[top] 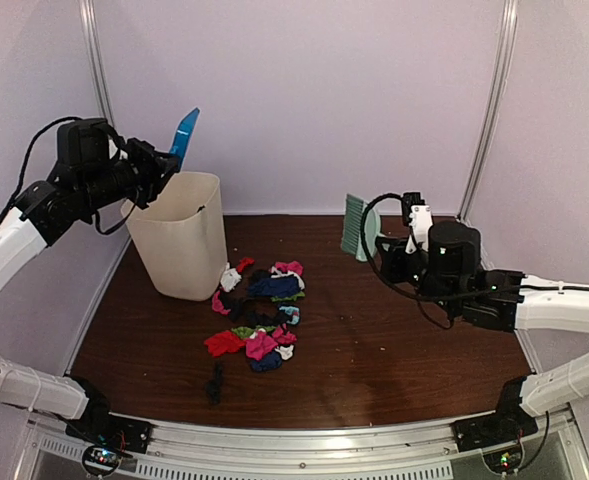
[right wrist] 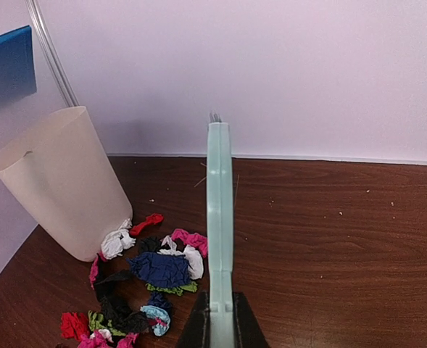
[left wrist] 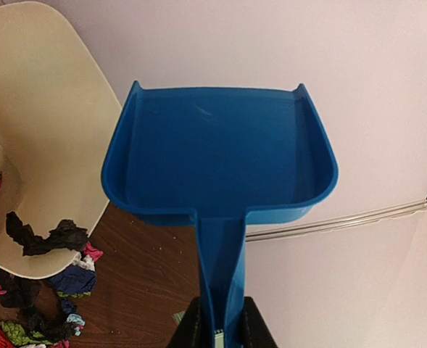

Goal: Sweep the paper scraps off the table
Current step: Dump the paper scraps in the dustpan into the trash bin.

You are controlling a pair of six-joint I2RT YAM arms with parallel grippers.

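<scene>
Many paper scraps (top: 259, 315) in pink, red, dark blue, black, green and white lie in a pile on the dark wood table (top: 404, 340), left of centre; they also show in the right wrist view (right wrist: 155, 272). A few scraps (left wrist: 46, 235) lie inside the bin. My left gripper (top: 159, 165) is shut on the handle of the blue dustpan (left wrist: 220, 156), held high over the bin's rim; the pan looks empty. My right gripper (top: 399, 245) is shut on the pale green brush (right wrist: 219, 217), held above the table right of the pile.
A cream plastic bin (top: 179, 235) stands at the table's back left, touching the scraps. A silver rail (top: 304, 440) runs along the front edge. White walls enclose the back and sides.
</scene>
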